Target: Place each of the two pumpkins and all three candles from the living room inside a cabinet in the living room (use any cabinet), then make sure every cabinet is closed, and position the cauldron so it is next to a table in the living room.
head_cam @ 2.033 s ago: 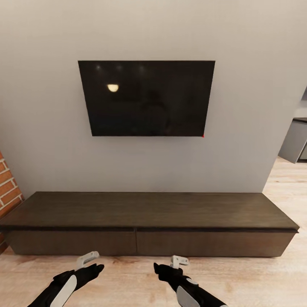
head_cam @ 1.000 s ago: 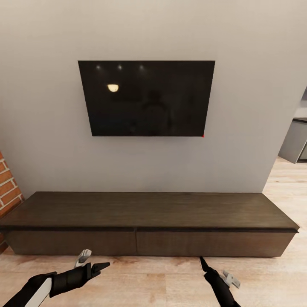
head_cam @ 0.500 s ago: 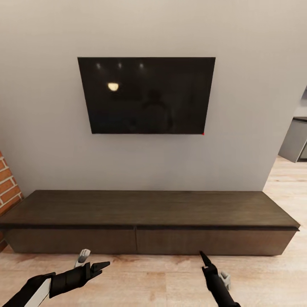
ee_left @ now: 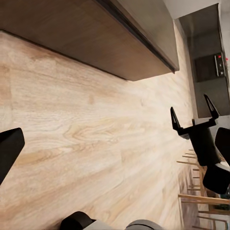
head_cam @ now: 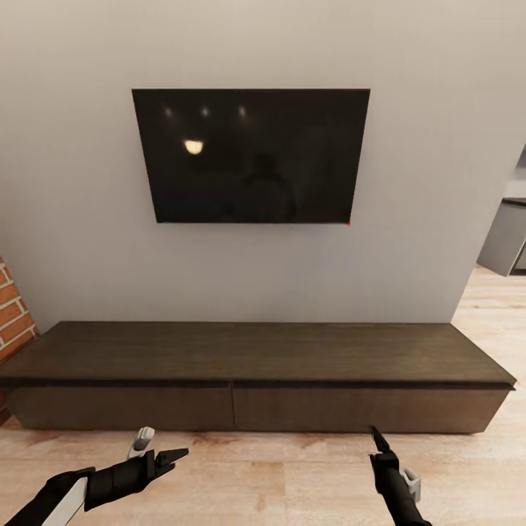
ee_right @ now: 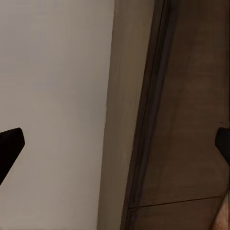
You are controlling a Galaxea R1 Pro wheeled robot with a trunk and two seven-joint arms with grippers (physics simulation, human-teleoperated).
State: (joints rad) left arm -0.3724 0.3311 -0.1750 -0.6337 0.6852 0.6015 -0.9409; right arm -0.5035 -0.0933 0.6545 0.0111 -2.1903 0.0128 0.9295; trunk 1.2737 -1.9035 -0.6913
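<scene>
Head view: a pale grey wall point(head_cam: 431, 168) takes up most of the scene, running from 9 o'clock across to 3 o'clock. A black television point(head_cam: 252, 157) hangs flat on it just above centre, with small light reflections near its upper left corner. Below, from about 8 o'clock to 4 o'clock, the cabinet point(head_cam: 256, 351) stands against the wall on a light wood floor point(head_cam: 277, 482); its flat top is bare and its two plain front panels sit flush and shut, meeting at a seam under the middle of the television. A strip of red brick wall point(head_cam: 11, 310) shows at 9 o'clock, and a grey kitchen unit point(head_cam: 508, 237) stands past the wall's edge at 3 o'clock.

The left gripper point(head_cam: 157, 453) hangs over the floor at 7 o'clock, in front of the left panel and apart from it. In the left wrist view one of its dark fingers point(ee_left: 8, 148) sits at the frame's edge; its spread I cannot tell.

The right gripper point(head_cam: 380, 442) is at 5 o'clock, pointing up at the right panel's lower edge, close to it. The right wrist view shows its fingertips point(ee_right: 9, 143) at opposite edges of the frame, so its jaws stand wide, with the cabinet front and the wall between them.
</scene>
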